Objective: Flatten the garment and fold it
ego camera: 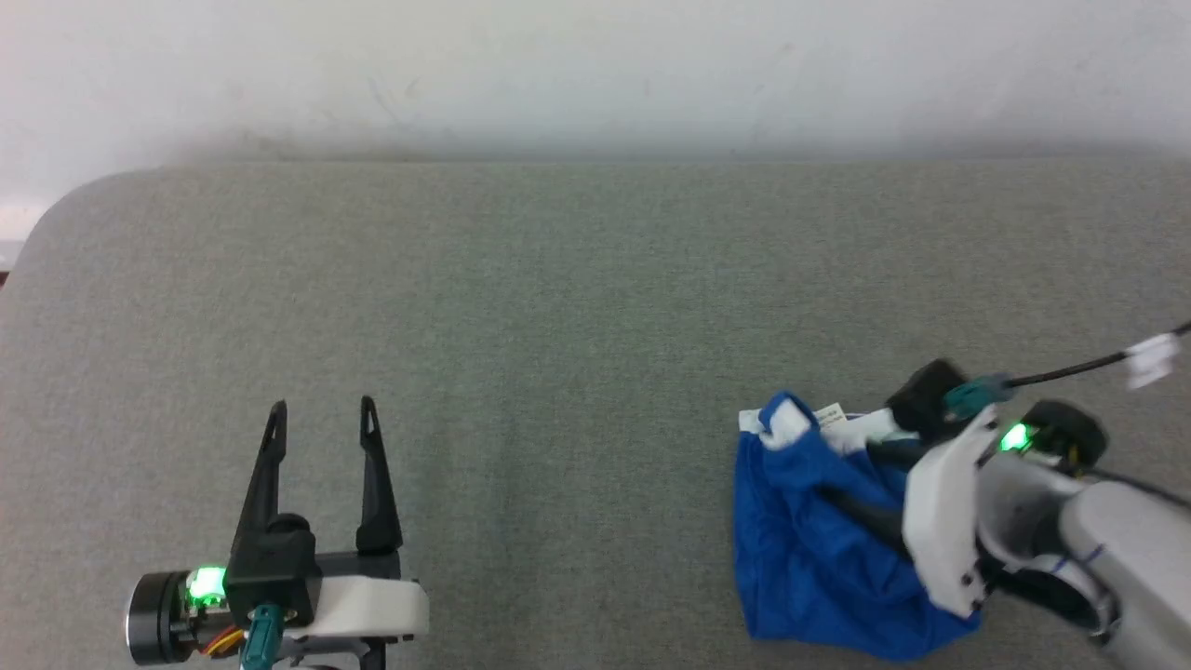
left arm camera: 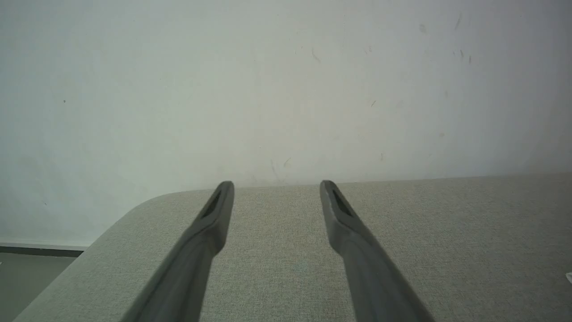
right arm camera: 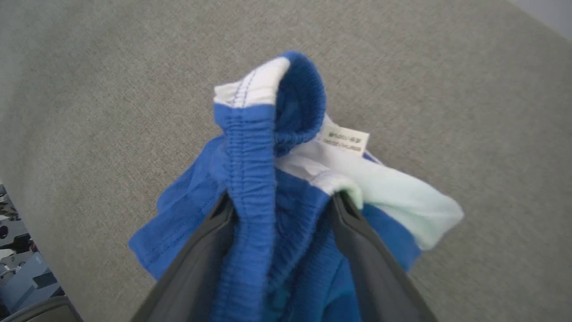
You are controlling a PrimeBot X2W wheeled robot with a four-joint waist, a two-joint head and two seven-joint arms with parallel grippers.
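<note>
The small white care label (right arm camera: 344,138) sewn inside the waist carries a few lines of grey print, too small and turned away to be read. It belongs to the small bright blue soft fabric garment (ego camera: 809,549), which has white trim and lies crumpled in a heap near the front edge of the grey woven-cloth-covered table (ego camera: 577,307), well toward its right side. One white-banded fold stands up at the far left of the heap. In the right wrist view, the gathered elastic waistband (right arm camera: 250,147) rises in a loop. The right gripper (right arm camera: 283,201) reaches into the heap with its two long dark fingers spread wide. The bunched blue waistband lies between them, and a white hem touches the tip of one finger. The left gripper (ego camera: 323,409) is over bare cloth near the table's front left, well apart from the garment. Its fingers are wide apart with nothing between them, pointing toward the far edge and the white wall (ego camera: 595,74).
</note>
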